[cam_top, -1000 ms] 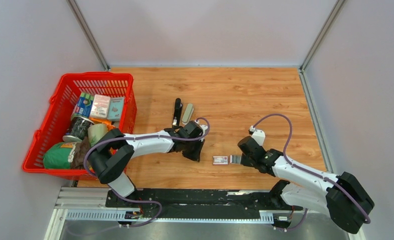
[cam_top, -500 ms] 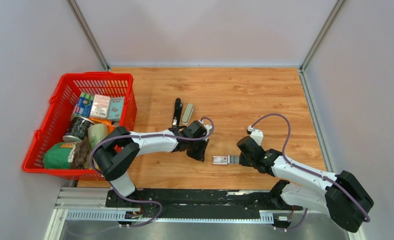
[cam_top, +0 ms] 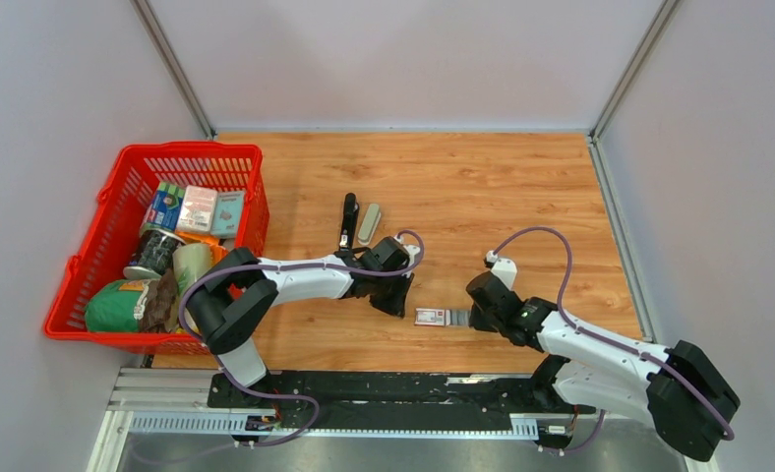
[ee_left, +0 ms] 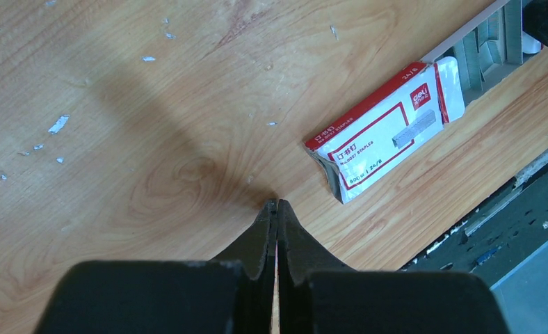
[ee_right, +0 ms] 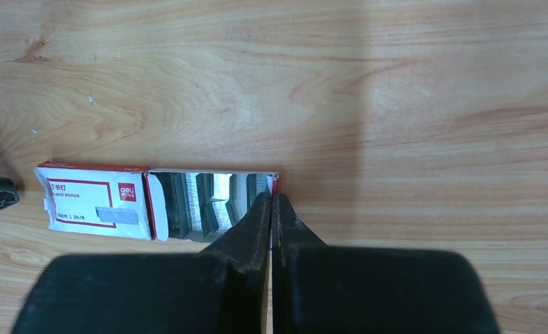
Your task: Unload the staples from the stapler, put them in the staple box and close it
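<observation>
Silvery staples point(ee_right: 212, 200) sit in the slid-out tray point(ee_right: 161, 202) of the staple box point(ee_right: 94, 202) on the worktop point(ee_right: 396, 104); right fingers point(ee_right: 259, 217) pressed together at the tray's end, left fingers point(ee_left: 263, 231) likewise closed, tips just beside the box

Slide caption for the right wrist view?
Right gripper, closed, tips at the end of the tray slid out of the staple box on wooden table.

We extend white-and-black left arm point(cam_top: 305, 278) rightward, held low, elbow bent near base. Its black two-finger left gripper point(cam_top: 395, 301) points down, fingers point(ee_left: 261, 236) pressed together, no gap between tips. We stretch white-and-black right arm point(cam_top: 600, 344) leftward. Its black two-finger right gripper point(cam_top: 470, 317) sits low, fingers point(ee_right: 254, 223) likewise closed tight.
</observation>
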Action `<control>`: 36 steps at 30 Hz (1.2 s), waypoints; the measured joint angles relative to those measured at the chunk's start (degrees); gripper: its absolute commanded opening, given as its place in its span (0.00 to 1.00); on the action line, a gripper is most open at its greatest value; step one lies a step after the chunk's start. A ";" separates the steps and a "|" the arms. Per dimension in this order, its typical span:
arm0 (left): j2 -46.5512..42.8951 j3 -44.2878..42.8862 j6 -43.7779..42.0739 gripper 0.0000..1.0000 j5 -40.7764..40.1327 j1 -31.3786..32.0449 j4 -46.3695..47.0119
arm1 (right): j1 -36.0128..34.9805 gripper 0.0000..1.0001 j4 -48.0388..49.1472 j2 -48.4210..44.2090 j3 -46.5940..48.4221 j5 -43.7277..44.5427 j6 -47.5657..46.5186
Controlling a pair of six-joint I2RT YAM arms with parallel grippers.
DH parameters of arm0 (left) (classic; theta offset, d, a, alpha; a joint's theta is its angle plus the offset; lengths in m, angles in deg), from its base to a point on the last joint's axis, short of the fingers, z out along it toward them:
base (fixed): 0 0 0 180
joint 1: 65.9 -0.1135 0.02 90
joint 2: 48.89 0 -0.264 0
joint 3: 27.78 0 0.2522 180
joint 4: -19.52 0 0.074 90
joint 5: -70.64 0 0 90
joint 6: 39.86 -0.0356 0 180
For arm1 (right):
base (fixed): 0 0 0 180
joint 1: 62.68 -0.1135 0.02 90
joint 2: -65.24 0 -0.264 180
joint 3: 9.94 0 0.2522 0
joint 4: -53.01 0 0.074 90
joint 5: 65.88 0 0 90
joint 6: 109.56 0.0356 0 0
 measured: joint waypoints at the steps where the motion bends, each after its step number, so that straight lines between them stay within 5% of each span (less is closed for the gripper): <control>1: 0.00 -0.02 0.00 0.00 0.00 0.07 0.00 | -0.09 0.00 -0.02 -0.17 -0.09 0.02 0.11; 36: 2.40 -2.60 0.00 0.00 0.72 2.21 0.11 | -2.93 0.00 6.19 4.90 0.90 -0.11 1.77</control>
